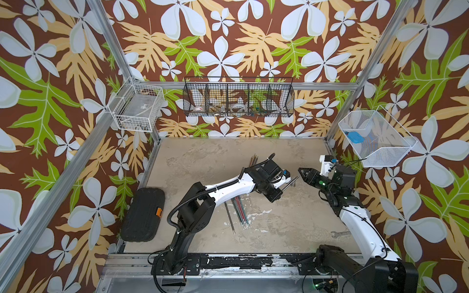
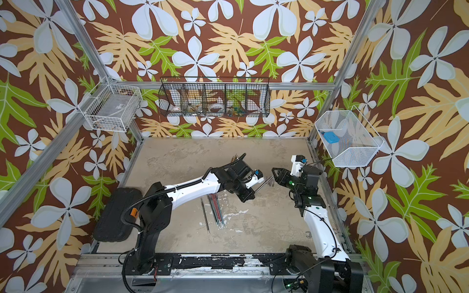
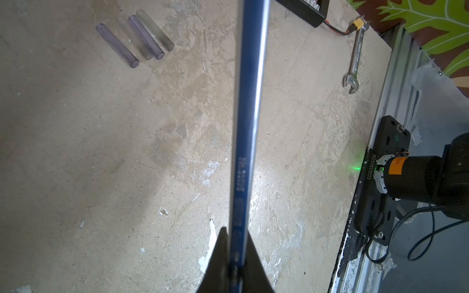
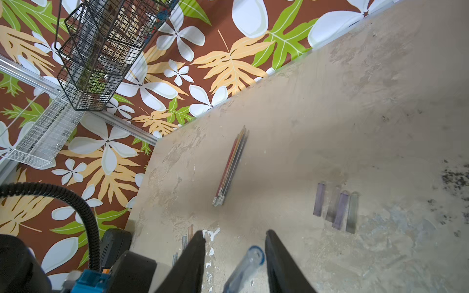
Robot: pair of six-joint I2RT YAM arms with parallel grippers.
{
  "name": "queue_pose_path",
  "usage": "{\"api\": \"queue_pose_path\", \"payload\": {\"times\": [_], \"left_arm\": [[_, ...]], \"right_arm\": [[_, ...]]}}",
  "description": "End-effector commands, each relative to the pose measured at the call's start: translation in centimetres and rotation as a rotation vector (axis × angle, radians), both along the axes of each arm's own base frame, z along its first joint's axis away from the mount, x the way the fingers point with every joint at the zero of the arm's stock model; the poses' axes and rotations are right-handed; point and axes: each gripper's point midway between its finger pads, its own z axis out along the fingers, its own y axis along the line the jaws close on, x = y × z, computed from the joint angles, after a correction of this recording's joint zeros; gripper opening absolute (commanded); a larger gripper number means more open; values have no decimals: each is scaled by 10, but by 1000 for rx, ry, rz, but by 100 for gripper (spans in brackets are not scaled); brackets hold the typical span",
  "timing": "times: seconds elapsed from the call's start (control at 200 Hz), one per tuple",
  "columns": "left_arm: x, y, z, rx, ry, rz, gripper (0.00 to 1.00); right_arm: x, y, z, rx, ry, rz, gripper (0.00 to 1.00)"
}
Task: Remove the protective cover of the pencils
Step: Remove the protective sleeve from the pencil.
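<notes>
in a top view my left gripper [image 1: 280, 190] has its fingers closed on one pencil [image 1: 290, 183], tip aimed at the right gripper [image 1: 301, 173]; the other pencils [image 1: 239, 211] lie on the worktop [image 1: 203, 157] beneath the left arm. left wrist: fingers clamped on that blue shaft, four loose caps [image 3: 142, 38] lying side by side, wrench [image 3: 354, 58] well apart. right wrist: fingers stand apart, a clear cap [image 4: 250, 262] between them, unpinched; another bundle of pencils [image 4: 231, 167] lies farther off on the worktop.
</notes>
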Motion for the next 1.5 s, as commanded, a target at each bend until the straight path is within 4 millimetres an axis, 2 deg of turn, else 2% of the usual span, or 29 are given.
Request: {"api": "queue_pose_path", "payload": {"times": [0.0, 0.4, 0.51, 0.565, 0.701, 0.816, 0.871, 1.036, 1.496], "left_arm": [[0, 0, 5, -3, -17, -9, 0], [7, 5, 10, 12, -57, 16, 0], [7, 4, 12, 8, -60, 18, 0], [7, 4, 13, 8, -62, 18, 0], [7, 4, 12, 7, -59, 19, 0], [7, 5, 11, 10, -59, 22, 0], [7, 5, 10, 12, -60, 22, 0], [12, 8, 7, 32, -73, 48, 0], [17, 11, 14, 27, -105, 79, 0]], "right_arm": [[2, -6, -10, -13, 37, -34, 38], [-2, -4, -36, 21, 107, -34, 35], [-2, -2, -39, 45, 116, -33, 34], [-4, 5, -35, 84, 101, 1, 34], [-7, 13, -24, 152, 67, 23, 21], [-8, 13, -16, 163, 50, 24, 0], [-7, 12, -13, 158, 48, 18, 0], [6, -3, -8, 75, 52, -44, 0], [27, -42, 14, 65, 8, -175, 0]]}}
